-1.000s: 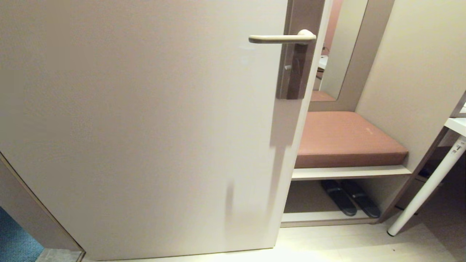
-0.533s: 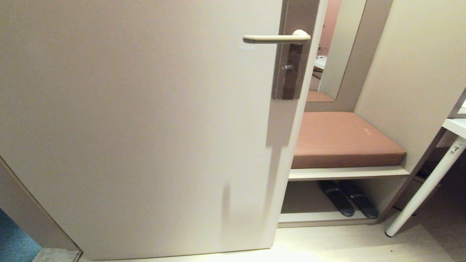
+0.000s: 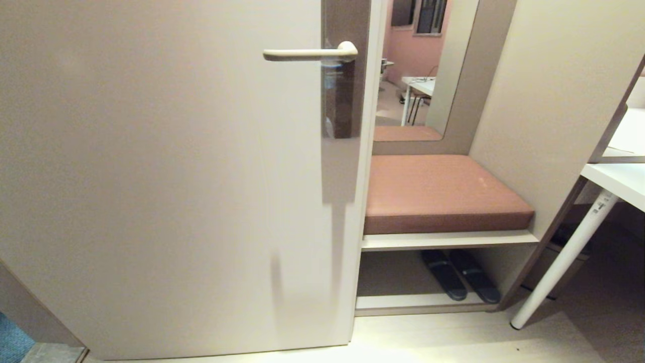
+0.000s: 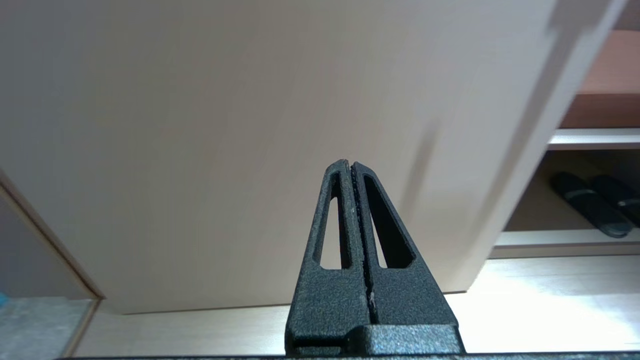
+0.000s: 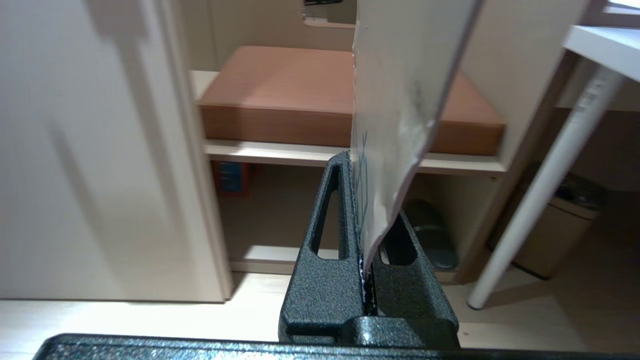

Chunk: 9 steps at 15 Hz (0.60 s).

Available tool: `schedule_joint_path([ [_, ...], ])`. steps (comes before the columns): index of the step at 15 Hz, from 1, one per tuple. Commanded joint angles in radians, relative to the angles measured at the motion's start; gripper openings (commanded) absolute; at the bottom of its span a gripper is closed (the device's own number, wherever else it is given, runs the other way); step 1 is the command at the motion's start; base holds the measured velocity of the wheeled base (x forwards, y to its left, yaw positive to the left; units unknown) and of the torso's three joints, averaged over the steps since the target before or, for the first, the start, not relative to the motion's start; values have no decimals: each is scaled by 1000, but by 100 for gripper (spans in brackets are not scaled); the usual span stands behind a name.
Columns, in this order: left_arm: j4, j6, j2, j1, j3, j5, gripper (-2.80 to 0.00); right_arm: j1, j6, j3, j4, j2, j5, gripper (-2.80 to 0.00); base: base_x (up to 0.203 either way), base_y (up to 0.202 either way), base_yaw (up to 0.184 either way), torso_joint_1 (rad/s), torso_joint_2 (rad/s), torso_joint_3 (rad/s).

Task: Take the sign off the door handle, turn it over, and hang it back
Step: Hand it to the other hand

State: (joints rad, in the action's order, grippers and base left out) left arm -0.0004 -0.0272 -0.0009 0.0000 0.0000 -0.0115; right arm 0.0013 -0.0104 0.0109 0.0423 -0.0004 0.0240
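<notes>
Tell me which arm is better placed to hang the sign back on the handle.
Right, probably. The right gripper is shut on the sign; the left gripper is shut and empty. The door handle is bare.

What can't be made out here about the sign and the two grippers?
- Sign: right wrist view only, cut off by the frame's edge; its hole and wording are unreadable. The right gripper is shut on it.
- Head view: neither gripper shows; the door handle is bare.
- Left gripper: shut, empty.

Bare beige door handle [image 3: 310, 53] level on its brown-grey plate; white sign [image 5: 400, 100] upright, edge-on.
</notes>
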Motion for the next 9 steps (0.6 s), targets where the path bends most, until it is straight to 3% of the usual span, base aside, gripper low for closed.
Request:
schedule_joint_path([
  [1, 0, 0, 1, 0, 0, -1, -280, 0, 0, 0, 1, 0, 1, -280, 0, -196, 6, 0, 0, 2],
  [9, 0, 0, 1, 0, 0, -1, -280, 0, 0, 0, 1, 0, 1, -280, 0, -185, -2, 2, 2, 3],
])
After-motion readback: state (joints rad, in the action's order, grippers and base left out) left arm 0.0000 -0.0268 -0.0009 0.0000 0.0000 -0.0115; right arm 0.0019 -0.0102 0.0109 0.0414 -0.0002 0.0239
